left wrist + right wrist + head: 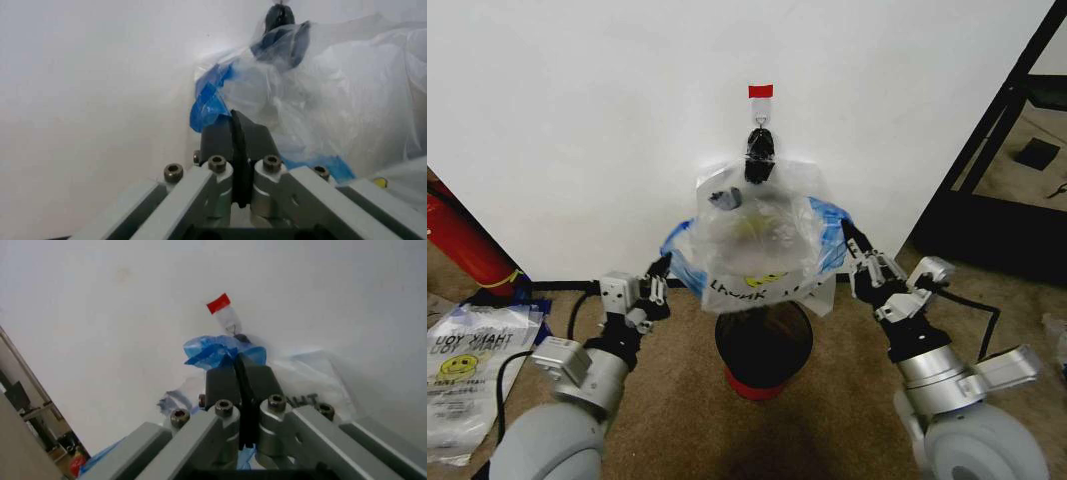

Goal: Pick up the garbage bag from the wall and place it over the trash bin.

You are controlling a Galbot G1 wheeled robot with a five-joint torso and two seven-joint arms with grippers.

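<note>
Left tool (660, 272) and right tool (855, 248) each clench a side of the bag (762, 240), which hangs on the hook (760, 150) above the bin (764, 340); unhooking and draping remain.

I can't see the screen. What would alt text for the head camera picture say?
A garbage bag hangs from a hook on a white wall, above a black trash bin. The left gripper and the right gripper each meet a side of the bag.

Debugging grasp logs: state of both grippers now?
Left gripper: shut on the garbage bag, its blue edge.
Right gripper: shut on the garbage bag's other side.
</note>
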